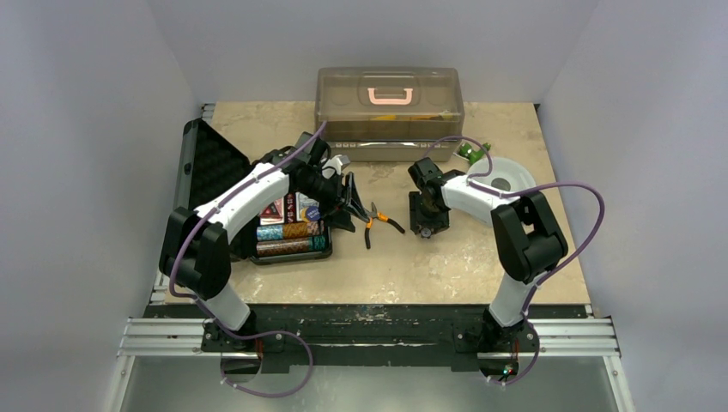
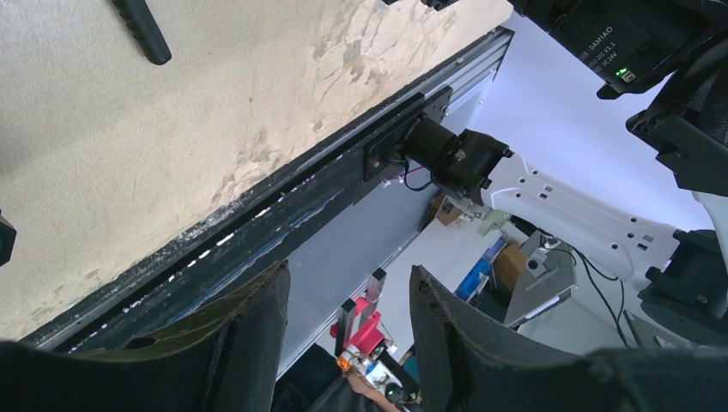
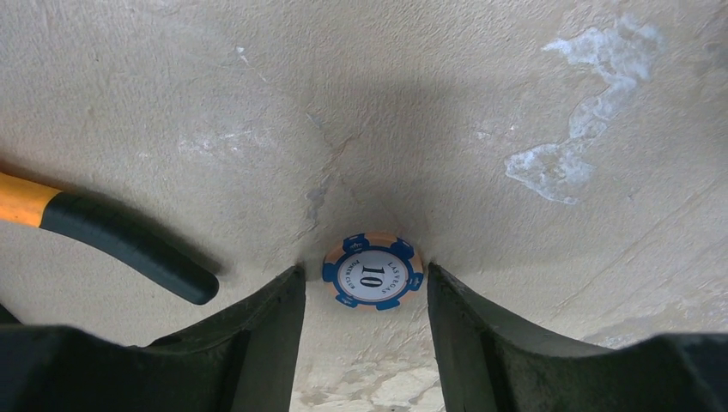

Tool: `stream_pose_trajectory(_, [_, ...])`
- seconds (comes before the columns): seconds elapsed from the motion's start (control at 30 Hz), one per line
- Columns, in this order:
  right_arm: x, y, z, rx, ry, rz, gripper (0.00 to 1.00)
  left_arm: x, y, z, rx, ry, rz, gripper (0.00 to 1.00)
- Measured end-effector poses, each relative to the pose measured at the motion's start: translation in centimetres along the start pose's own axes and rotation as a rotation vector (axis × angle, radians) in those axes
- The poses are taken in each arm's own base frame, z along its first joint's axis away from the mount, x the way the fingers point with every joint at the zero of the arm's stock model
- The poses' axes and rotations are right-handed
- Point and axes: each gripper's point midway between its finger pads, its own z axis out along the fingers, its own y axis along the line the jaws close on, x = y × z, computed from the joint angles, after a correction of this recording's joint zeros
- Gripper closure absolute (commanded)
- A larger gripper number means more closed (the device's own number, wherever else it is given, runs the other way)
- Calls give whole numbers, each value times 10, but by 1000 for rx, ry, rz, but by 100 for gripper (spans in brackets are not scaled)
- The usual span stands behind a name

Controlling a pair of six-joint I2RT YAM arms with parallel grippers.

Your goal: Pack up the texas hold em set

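Note:
The black case (image 1: pixel 219 172) lies open at the left, its lid up and rows of teal and brown chips (image 1: pixel 292 239) in its tray. My left gripper (image 1: pixel 346 204) hovers at the case's right edge, tilted sideways; in the left wrist view its fingers (image 2: pixel 249 343) stand apart with nothing between them. My right gripper (image 1: pixel 427 227) points down at mid table. In the right wrist view a blue and orange "10" chip (image 3: pixel 373 271) lies flat on the table between its open fingertips (image 3: pixel 279 296), not gripped.
Orange-handled pliers (image 1: pixel 378 223) lie between the two grippers; one handle shows in the right wrist view (image 3: pixel 120 240). A translucent brown box (image 1: pixel 389 101) with a pink handle stands at the back. A white round object (image 1: pixel 505 176) and a green item (image 1: pixel 472 153) sit at the back right.

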Motion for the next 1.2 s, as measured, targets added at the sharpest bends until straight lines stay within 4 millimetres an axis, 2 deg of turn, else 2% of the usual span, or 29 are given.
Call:
stream_pose_trajectory(0.43, [-4,-1,1,5,-17,0,61,1,2,0,-4,5,11,49])
stream_pose_trajectory(0.8, [-5,-1,-1,-3,-25,-30,65,3,3,0,-10,11,9,49])
stream_pose_trajectory(1.03, [-16,6,-23,-71,-98,-67,67,1,3,0,0,13,4,49])
stream_pose_trajectory(1.2, [-27,18,-42,-151,-162,-97,67,-11,-1,-3,42,3,-24,49])
